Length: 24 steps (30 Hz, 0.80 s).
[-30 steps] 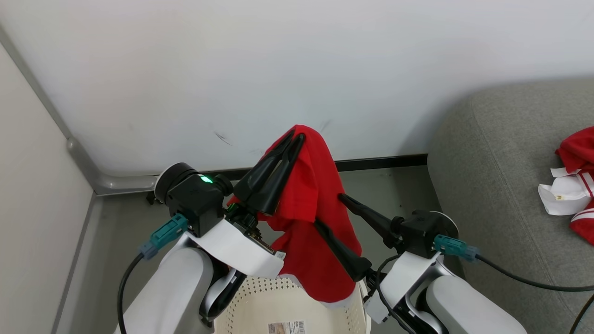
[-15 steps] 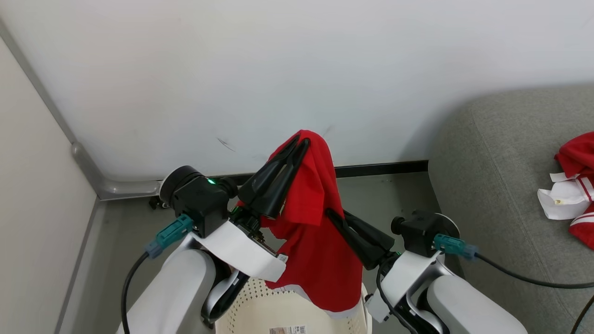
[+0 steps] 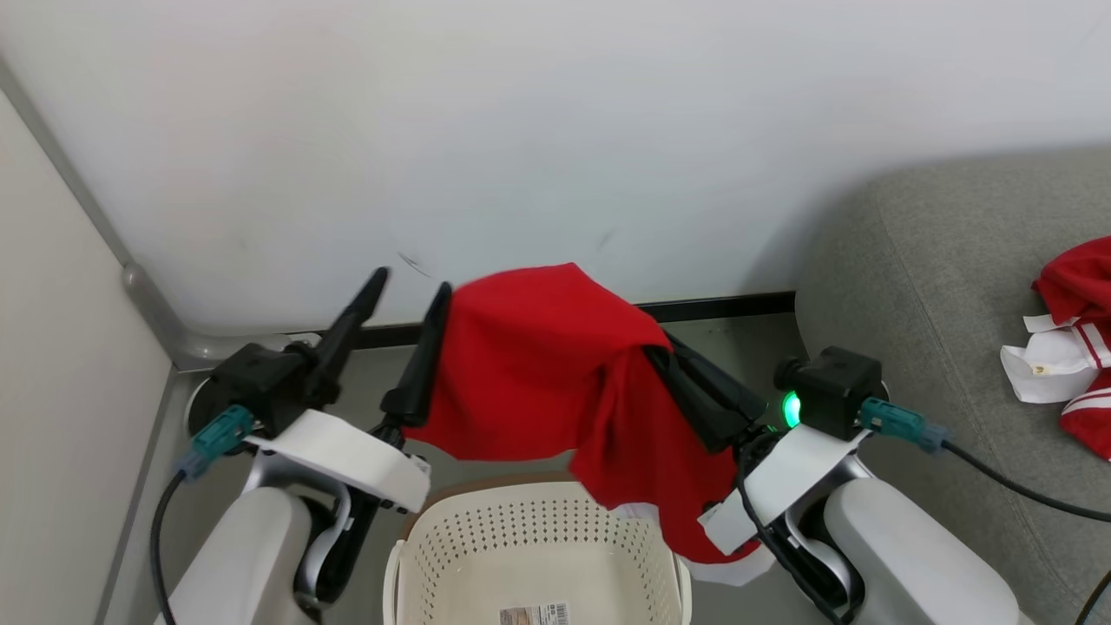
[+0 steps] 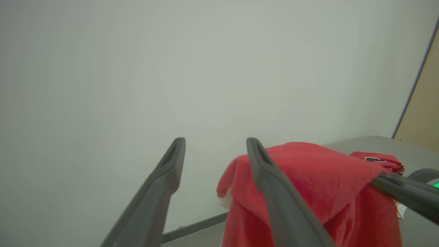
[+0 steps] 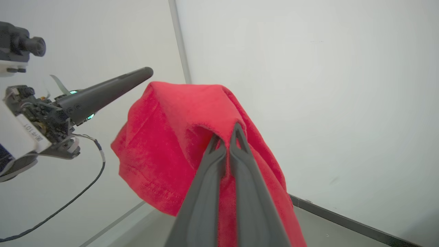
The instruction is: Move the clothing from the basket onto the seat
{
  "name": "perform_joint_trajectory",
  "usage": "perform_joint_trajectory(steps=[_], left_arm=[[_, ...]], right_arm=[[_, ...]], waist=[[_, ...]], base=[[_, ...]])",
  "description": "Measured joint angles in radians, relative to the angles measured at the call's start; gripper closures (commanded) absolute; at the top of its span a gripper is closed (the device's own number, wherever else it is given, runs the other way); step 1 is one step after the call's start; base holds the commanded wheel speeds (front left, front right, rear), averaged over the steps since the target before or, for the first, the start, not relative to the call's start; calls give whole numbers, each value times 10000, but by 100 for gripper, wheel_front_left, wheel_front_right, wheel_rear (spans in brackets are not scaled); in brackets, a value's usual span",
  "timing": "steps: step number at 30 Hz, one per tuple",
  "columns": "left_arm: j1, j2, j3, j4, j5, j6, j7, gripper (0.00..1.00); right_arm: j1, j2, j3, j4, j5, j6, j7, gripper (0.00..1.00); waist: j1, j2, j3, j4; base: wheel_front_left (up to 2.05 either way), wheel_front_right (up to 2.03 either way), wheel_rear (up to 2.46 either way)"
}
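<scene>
In the middle of the head view, a red garment point(image 3: 529, 365) hangs in the air above the basket point(image 3: 521, 529), which stands at the bottom centre with a paper label point(image 3: 534, 615) on its floor. The right gripper point(image 3: 673, 360) is clenched on a fold of this garment. The left gripper point(image 3: 408, 285) is spread wide and grasps nothing; the cloth's edge rests against one of its fingers. At the right edge, more red and white clothing point(image 3: 1072, 347) lies on the grey seat point(image 3: 937, 286).

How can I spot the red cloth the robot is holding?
Look above the white basket by the wall. The red garment hangs there, pinched in the right gripper. Unlike the red clothes lying on the grey seat, it is up in the air.
</scene>
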State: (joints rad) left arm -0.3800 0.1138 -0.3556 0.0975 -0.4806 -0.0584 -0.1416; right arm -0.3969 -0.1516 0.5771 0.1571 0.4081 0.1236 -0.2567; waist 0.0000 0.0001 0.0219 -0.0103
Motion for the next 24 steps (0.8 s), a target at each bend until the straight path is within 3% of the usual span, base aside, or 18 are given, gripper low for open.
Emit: perform_joint_trajectory(steps=[10, 24], left_arm=[[561, 303, 963, 391, -314, 518, -253, 0], [1491, 1070, 2533, 497, -391, 1087, -859, 0]], right_arm=[[107, -196, -961, -332, -36, 0, 0, 100], [924, -232, -3116, -788, -291, 0, 0, 100]], waist=[[0, 0, 154, -82], [0, 0, 309, -113]], base=[[0, 0, 0], [0, 0, 0]])
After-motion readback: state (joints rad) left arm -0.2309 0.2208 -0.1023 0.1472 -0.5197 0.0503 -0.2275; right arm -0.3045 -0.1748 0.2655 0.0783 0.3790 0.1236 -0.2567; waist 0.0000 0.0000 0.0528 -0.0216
